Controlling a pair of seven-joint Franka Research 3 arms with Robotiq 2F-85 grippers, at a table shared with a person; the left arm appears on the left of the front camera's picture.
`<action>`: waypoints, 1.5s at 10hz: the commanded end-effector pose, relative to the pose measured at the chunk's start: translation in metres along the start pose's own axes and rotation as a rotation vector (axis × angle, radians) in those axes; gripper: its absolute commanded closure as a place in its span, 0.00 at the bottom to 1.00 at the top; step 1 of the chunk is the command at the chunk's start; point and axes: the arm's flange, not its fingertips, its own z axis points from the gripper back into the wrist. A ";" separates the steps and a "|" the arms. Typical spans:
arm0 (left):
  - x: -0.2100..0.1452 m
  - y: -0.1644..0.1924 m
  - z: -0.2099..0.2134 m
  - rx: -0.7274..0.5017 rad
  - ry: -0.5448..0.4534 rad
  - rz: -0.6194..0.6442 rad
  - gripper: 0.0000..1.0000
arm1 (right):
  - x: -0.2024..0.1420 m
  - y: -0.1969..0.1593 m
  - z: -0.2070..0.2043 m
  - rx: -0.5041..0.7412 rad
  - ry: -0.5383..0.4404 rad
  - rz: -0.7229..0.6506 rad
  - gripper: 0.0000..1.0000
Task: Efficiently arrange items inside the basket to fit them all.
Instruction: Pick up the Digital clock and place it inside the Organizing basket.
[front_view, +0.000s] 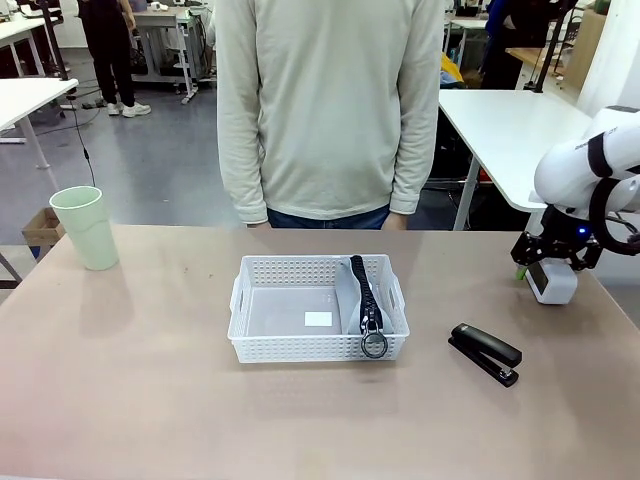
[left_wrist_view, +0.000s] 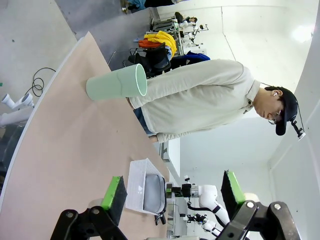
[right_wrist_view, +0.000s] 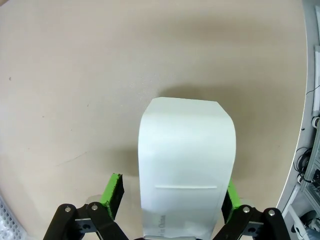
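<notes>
Bright, even overhead light; the basket (front_view: 300, 348) and black stapler (front_view: 485, 353) throw short, soft shadows on the table (front_view: 140, 390). Close up, the small white box (right_wrist_view: 187, 165) is washed nearly featureless (a faint shadow lies beyond it). The left wrist view bows strongly at its edges.

The right arm (front_view: 590, 160) hung at three o'clock in the front view, right hand (front_view: 548, 262) pointing down, fingers spread wide. The left hand (left_wrist_view: 173, 192) gaped equally wide.
</notes>
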 end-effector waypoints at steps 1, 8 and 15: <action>0.001 -0.001 -0.001 -0.026 -0.011 -0.023 0.00 | 0.004 0.002 0.004 -0.029 -0.003 -0.005 0.00; 0.001 -0.001 -0.001 -0.026 -0.011 -0.023 0.00 | 0.002 0.010 0.010 -0.055 0.013 -0.021 1.00; 0.001 -0.001 -0.001 -0.026 -0.011 -0.023 0.00 | -0.034 0.023 0.098 0.011 -0.013 0.032 1.00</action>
